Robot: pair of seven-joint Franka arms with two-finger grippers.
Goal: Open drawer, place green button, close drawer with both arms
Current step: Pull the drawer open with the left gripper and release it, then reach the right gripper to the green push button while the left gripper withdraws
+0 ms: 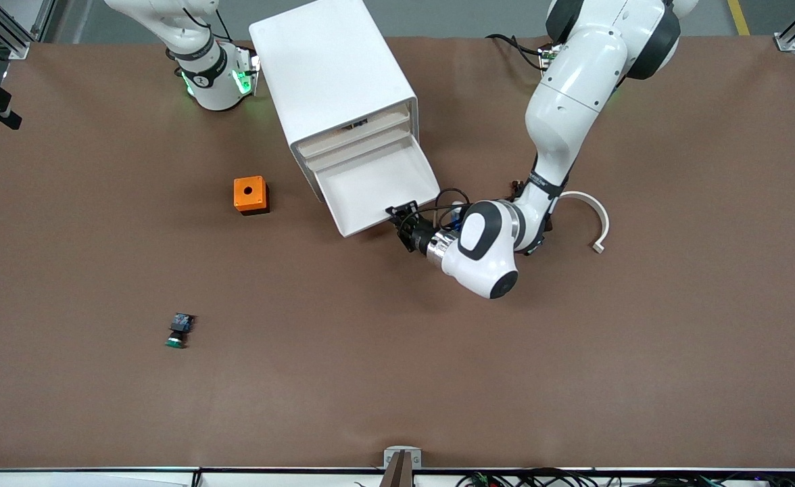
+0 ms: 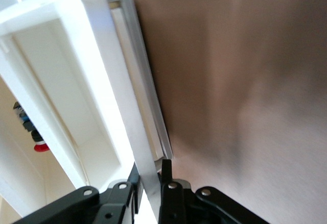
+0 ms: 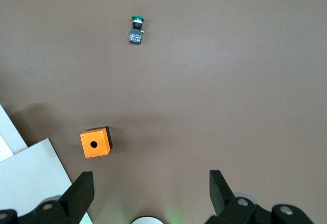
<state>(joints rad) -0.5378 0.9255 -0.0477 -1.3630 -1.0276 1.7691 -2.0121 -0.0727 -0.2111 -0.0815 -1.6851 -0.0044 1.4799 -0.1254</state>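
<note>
Drawer (image 1: pixel 377 186) pulled out; left hand (image 1: pixel 403 218) pinches its front edge. Button (image 1: pixel 179 331) lies on bare surface (image 1: pixel 438 365), nearer the camera. Right hand (image 3: pixel 150 193) spread, waiting over the surface beside the cabinet (image 1: pixel 330 81).

No readable writing appeared in any of the three views.

The white cabinet (image 1: pixel 333 81), its pulled-out drawer (image 1: pixel 380 186), the orange box (image 1: pixel 250 195) and the button (image 1: pixel 179 331) carried no legible words, numbers or brand marks. A small dark emblem sat on the black wrist band of the right arm (image 1: pixel 201 80), too small to read. The brown table (image 1: pixel 573 352) bore no labels or signs.
</note>
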